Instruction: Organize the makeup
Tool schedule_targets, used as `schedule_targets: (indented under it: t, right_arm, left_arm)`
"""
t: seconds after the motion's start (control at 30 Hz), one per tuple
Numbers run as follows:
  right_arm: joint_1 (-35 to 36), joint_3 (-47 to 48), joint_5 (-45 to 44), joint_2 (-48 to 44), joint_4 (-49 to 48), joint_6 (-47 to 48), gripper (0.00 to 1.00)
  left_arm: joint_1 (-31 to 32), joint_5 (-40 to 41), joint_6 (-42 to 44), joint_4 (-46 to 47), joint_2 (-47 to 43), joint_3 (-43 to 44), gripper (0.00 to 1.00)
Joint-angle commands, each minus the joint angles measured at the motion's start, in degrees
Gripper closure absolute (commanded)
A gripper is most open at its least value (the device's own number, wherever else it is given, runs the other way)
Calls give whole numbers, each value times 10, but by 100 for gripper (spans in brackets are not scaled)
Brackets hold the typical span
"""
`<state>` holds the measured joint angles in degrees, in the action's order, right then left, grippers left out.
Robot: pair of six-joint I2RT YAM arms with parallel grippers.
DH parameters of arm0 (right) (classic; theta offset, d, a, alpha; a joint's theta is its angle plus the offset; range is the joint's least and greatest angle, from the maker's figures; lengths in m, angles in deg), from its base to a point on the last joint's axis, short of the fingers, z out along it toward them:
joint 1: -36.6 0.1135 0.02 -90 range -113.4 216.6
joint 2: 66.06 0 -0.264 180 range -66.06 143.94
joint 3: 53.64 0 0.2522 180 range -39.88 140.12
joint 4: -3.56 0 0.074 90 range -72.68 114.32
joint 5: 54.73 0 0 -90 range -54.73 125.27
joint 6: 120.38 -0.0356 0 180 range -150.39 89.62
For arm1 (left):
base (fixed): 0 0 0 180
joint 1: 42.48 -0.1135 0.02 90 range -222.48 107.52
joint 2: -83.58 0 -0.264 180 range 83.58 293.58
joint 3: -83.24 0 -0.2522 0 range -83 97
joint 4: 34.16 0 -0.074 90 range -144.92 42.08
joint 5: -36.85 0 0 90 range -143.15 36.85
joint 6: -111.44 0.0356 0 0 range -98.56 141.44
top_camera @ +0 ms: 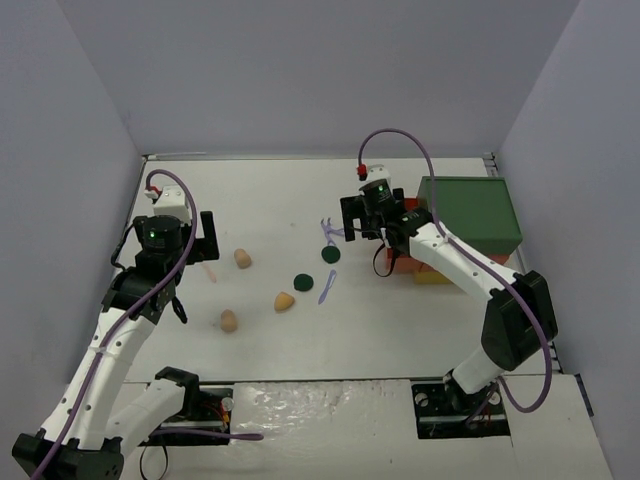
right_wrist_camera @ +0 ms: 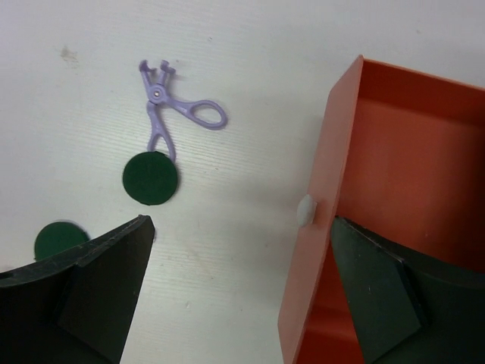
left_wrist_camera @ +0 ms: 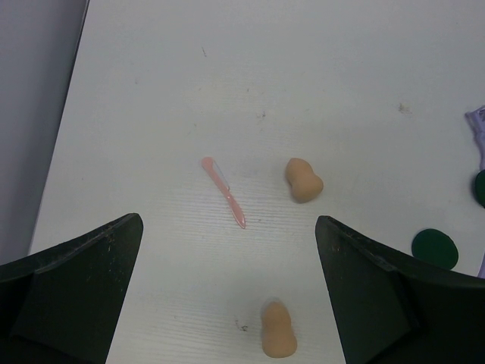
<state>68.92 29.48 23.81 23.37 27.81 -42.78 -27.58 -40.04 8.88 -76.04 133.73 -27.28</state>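
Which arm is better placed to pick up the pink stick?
Probably left. The open left gripper hovers over the pink stick, centred in its wrist view; the right gripper is far away, at the orange drawer.

Both arms reaching out, jaws spread wide, nothing gripped.

The left arm [top_camera: 110, 335] is rising from its base and leaning forward, elbow bent, wrist tipping downward. The left gripper [left_wrist_camera: 227, 224] is pointing down, its dark fingers [left_wrist_camera: 76, 288] standing far apart with an empty gap between them. The right arm [top_camera: 470, 270] is stretching forward and angling inward toward the left arm. The right gripper [right_wrist_camera: 241, 224] is likewise facing down, jaws fully parted and holding nothing.
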Motion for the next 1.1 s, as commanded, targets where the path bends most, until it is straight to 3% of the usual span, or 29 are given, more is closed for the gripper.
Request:
schedule_targets:
  t: [0.0,0.27,0.53,0.7,0.93,1.07]
  right_arm:
    - [60,36,-26,-85,-20,42,0]
    - [138,31,84,-70,-30,85,0]
    - [238,22,148,59,-123,119,0]
    - [257,45,156,144,-147,142,2]
    - [269,50,174,203,-159,147,9]
    - [270,34,177,215,-169,143,23]
  left_arm:
    - [-7,6,-5,25,-5,17,3]
    - [-7,28,1,16,-22,12,3]
    - [-7,48,1,16,-47,0,3]
    - [-8,51,1,14,-48,1,3]
    - [-11,50,0,13,-45,2,3]
    - [-14,47,-2,12,-41,3,3]
